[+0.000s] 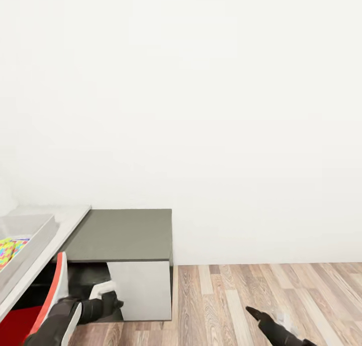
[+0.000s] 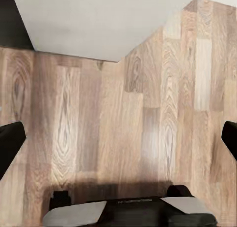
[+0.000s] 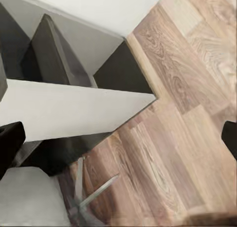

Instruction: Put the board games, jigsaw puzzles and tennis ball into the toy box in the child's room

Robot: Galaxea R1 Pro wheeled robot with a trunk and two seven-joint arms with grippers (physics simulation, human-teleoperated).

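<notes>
Currently the head view is catching the toy box (image 1: 30,235) at the far left edge, sitting on the pale surface (image 1: 70,216), with a jigsaw puzzle (image 1: 9,249) lying flat inside it, bright multicolour pieces showing through the opening. The box's long axis is running away from the robot along the surface, toward the wall. Just right of that, the lower dark grey top (image 1: 123,234) is adjoining the surface, with a white panel (image 1: 141,290) under it. The left tool (image 1: 106,292) is hanging low in front of that panel, below surface height; in the left wrist view its fingertips (image 2: 11,144) are sitting at opposite edges of the frame, so it is standing wide and carrying nothing, looking at the wood floor (image 2: 118,128). Further right, the right tool (image 1: 261,320) is pointing out over bare floor, well apart from the furniture; its wrist view is showing the same wide spread, nothing between the fingers. Key relation: the toy box is lying up and to the left of both tools, and the left arm is clearly the nearer one. My read: no toy is in either tool, so the robot is likely heading off to fetch a remaining item, probably turning away from the surface.
</notes>
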